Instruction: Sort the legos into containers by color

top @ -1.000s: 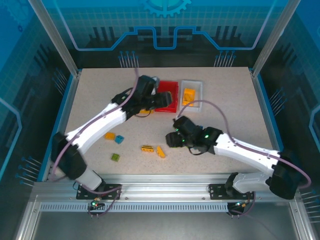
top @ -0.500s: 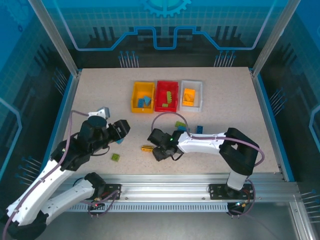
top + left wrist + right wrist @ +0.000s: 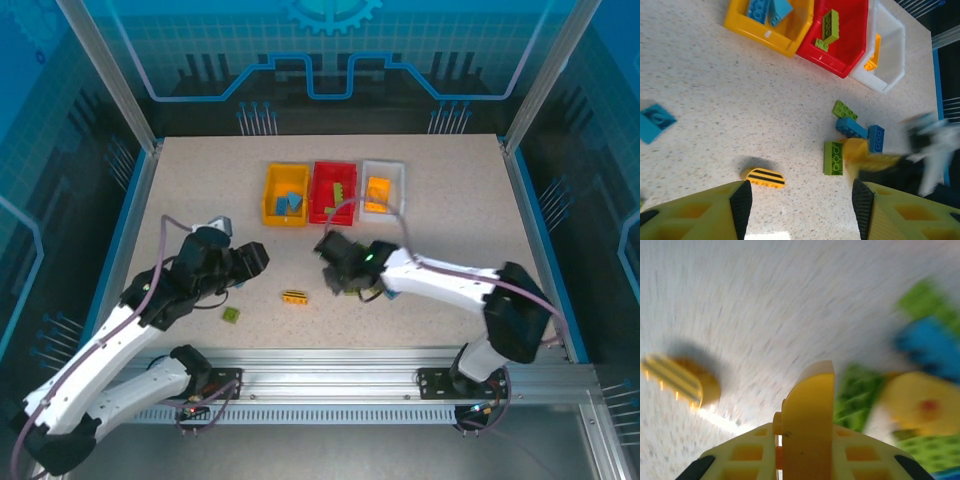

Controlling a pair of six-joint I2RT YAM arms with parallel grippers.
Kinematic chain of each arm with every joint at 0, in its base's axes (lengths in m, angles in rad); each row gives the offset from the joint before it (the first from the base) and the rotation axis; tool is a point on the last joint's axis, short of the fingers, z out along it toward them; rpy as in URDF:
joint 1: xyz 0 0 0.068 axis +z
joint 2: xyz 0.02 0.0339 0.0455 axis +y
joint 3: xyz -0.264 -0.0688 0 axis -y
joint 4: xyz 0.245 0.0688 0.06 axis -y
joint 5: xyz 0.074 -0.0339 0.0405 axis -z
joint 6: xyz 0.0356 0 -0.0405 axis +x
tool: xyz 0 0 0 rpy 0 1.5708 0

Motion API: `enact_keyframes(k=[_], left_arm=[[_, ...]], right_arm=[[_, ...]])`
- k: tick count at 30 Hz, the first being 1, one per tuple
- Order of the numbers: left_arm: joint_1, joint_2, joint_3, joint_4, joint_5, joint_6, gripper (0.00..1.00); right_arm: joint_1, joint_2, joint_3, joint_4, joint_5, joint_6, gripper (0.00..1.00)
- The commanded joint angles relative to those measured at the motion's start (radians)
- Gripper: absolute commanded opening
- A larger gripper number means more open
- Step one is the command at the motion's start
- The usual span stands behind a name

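Yellow brick [image 3: 808, 405] pinched in right pincer [image 3: 805, 434]; striped brick [image 3: 682, 381] nearby, apart.

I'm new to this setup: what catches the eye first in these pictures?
A yellow plastic bin, a red plastic bin and a white plastic bin stand in a row at the far side, holding blue bricks, green bricks and orange bricks in turn. Nearer, the right claw pinches a yellow plastic brick beside a loose cluster of bricks. A yellow-black striped brick lies apart on the speckled table.
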Motion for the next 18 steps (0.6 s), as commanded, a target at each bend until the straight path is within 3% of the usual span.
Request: enact_keyframes(k=[1,7,11,18], left_arm=[[-0.002,0.108,0.060,0.144,0.093,0.033,0.60],[-0.059,0.335,0.197,0.292,0.102,0.121,0.61],[-0.092,0.457,0.278,0.365,0.102,0.161,0.61],[-0.120,0.602,0.370,0.401,0.109,0.185,0.61]], right_arm=[[-0.168,-0.028,0.078,-0.047,0.031,-0.056,0.20],[-0.404,0.191,0.365,-0.107,0.032,-0.081,0.21],[-0.473,0.389,0.593,-0.191,0.074,-0.067,0.21],[-0.549,0.670,0.900,-0.280,0.019,-0.081,0.21]])
